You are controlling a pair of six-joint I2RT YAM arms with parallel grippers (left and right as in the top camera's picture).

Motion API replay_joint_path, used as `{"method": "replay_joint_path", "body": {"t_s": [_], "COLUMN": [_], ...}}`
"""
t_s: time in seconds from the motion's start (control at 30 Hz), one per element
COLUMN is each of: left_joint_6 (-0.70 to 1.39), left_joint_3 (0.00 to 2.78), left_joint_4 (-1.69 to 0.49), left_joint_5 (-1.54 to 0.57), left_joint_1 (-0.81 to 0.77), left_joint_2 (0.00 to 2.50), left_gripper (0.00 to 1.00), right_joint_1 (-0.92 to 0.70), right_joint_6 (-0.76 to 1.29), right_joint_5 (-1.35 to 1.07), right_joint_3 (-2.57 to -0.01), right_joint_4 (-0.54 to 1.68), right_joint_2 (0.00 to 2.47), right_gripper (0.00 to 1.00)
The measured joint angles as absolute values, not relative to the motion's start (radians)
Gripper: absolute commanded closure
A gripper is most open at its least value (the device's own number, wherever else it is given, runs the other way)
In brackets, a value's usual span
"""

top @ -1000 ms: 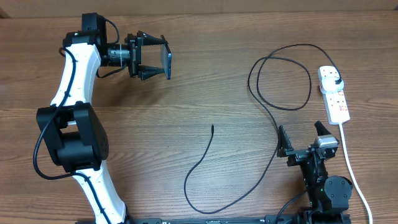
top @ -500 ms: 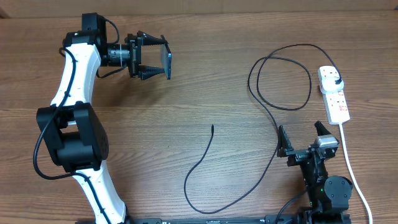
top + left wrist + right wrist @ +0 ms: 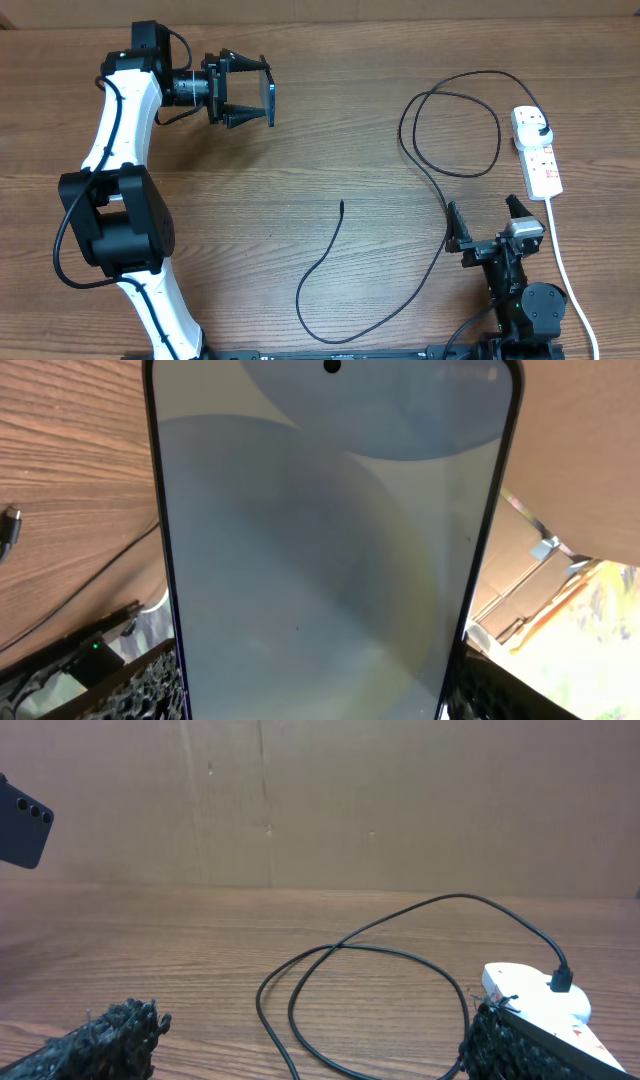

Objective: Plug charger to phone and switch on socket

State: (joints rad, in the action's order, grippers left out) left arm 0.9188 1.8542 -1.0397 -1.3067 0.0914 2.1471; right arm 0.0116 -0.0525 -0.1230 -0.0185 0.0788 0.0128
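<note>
Overhead: socket point(image 3: 537, 152) lies flat on the table point(image 3: 330, 150), the charger point(image 3: 498, 135) plug point(image 3: 540, 127) seated in its far end. The cable loops just beside the socket, its connector tip point(image 3: 341, 205) lying free well apart from it. The right claw point(image 3: 487, 222) near the socket is spread wide, empty. Far across from the socket, the left claw point(image 3: 262, 92) clamps the phone point(image 3: 271, 97) above the wood. Left wrist: only here the phone point(image 3: 320, 550) screen shows, pale blue; the connector tip point(image 3: 10, 528) shows at the edge. Right wrist: only here the phone point(image 3: 22, 822) shows its dark back with camera lenses point(image 3: 30, 812), far from the socket point(image 3: 535, 1005).
</note>
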Motion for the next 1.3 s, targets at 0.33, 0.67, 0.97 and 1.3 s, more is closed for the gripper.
{"method": "replay_joint_path", "body": {"t_s": [0.33,0.67,0.97,1.3], "left_joint_6": [0.979,1.002,1.019,1.019], "left_joint_3": [1.854,1.854,1.854,1.854], "left_joint_4": [-1.04,-1.04,-1.04,-1.04], "left_joint_5": [-1.317,-1.323,-1.325,-1.325], "left_joint_1": [0.091,0.091,0.091,0.091], "left_joint_2": [2.147,2.147,2.147,2.147], "left_gripper": [0.96,0.96,0.96,0.96], "right_joint_1": [0.012,0.012,0.012,0.012], "right_joint_6": [-0.052,-0.052,-0.053,-0.052], "right_joint_5": [-0.123,-0.123,-0.123,-0.123], "right_joint_3": [-0.019,-0.019,-0.019,-0.019], "right_joint_4": [0.079,0.079,0.079,0.079], "right_joint_2": [0.013,0.013,0.013,0.013], "right_gripper": [0.0,0.0,0.0,0.0]}}
